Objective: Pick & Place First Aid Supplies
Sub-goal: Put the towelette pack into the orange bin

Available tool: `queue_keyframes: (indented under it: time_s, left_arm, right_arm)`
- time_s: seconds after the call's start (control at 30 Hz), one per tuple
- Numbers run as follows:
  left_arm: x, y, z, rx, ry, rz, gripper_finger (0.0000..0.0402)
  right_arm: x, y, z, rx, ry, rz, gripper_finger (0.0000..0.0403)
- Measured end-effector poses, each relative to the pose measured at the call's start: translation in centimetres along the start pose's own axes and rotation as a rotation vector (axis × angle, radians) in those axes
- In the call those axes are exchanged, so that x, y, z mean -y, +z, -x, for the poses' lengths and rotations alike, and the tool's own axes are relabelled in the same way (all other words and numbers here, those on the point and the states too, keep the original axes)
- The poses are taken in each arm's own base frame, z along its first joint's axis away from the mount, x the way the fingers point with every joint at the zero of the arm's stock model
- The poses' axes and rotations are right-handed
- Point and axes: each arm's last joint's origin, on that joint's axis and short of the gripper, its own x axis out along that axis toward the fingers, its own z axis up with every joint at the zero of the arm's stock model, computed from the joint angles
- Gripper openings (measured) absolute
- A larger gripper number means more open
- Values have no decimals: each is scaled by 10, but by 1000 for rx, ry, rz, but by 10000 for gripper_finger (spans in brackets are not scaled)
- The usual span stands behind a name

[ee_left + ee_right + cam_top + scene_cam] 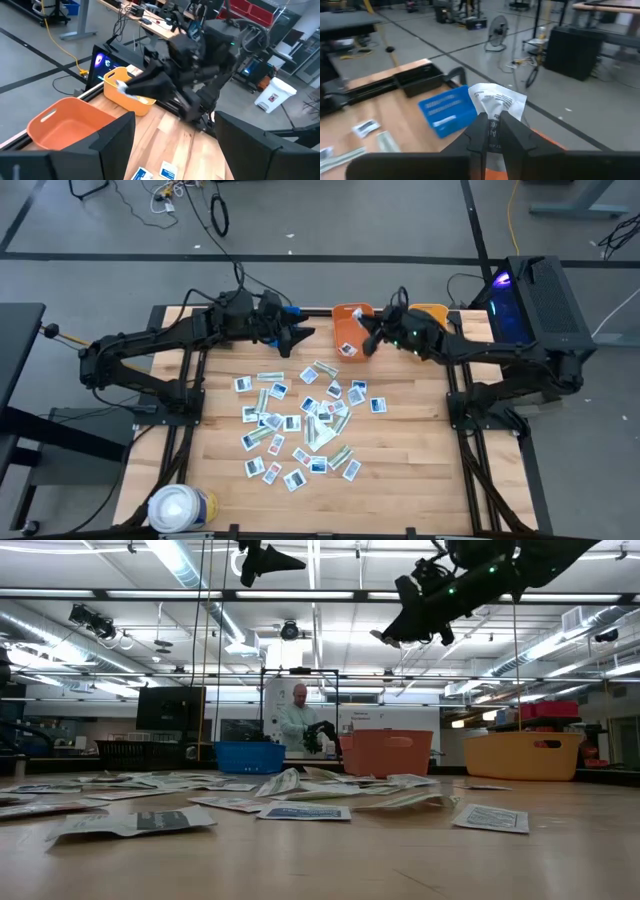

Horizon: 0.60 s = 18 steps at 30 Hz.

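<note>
The right hand (364, 340) pinches one white packet (496, 104) up high, over the orange bin (349, 328) near the top middle of the high view. The left hand (303, 338) waits beside it with its fingers wide and nothing in them. Most packets (300, 423) lie spread on the table (400, 470), so I think lots of work is left.

Both arms reached in toward the table's far edge, raised well off the surface. Left gripper (303, 337) hung with fingers (112, 142) spread apart, nothing between them. Right gripper (366, 340) faced it nearby, fingers (479, 131) pinched together on a white packet (496, 103).
</note>
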Motion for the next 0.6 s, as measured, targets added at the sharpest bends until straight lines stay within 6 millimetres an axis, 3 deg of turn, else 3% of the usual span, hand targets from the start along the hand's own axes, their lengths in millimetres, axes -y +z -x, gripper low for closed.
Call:
queue_keyframes:
  time_s: [0.3, 0.6]
  left_arm:
    - [0, 0, 0, 1, 4, 0, 273]
    - [-2, 1, 0, 24, 61, 1, 273]
  right_arm:
    - [26, -26, -33, -129, -49, -7, 44]
    - [30, -61, -63, -250, -37, 6, 44]
